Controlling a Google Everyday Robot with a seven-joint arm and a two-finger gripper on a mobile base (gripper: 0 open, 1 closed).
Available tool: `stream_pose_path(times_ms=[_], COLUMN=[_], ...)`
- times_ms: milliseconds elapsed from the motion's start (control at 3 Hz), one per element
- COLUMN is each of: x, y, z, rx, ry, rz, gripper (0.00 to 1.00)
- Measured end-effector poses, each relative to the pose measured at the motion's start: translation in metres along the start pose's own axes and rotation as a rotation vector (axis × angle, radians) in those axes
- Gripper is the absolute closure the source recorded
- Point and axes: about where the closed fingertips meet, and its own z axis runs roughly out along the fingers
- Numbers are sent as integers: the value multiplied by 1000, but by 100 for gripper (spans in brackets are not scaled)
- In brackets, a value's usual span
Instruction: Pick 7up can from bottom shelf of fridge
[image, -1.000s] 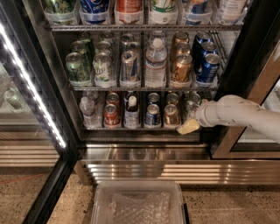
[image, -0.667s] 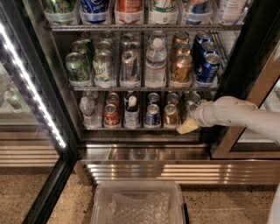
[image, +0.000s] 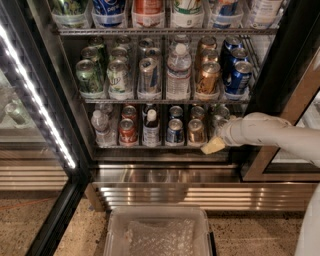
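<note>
The fridge (image: 281, 60) stands open in the camera view. Its bottom shelf (image: 150, 147) holds a small bottle, a red can (image: 127, 131), a dark bottle, a blue can (image: 175, 131) and a bronze can (image: 196, 131). The pale silver 7up can (image: 220, 115) stands at the right end of that row, partly hidden. My gripper (image: 216, 139), on a white arm (image: 280, 135) reaching in from the right, is at the shelf's right end, right in front of the 7up can and next to the bronze can. A yellowish pad shows at its lower tip.
The rack above holds green cans (image: 89, 75), a tall water bottle (image: 178, 72), a bronze can and blue cans (image: 237, 75). The glass door with its LED strip (image: 37, 100) stands open at left. A clear plastic bin (image: 157, 232) sits on the floor below the ribbed steel base (image: 200, 195).
</note>
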Motion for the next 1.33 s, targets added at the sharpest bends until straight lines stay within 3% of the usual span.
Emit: stream_pose_path(times_ms=[333,1000,1333], x=[10,4,1], y=[-6,-2,-4], z=[14,21,22], rx=[20,23,25], ry=[25,29,33], rz=[38,46,53], gripper=[0,0,19])
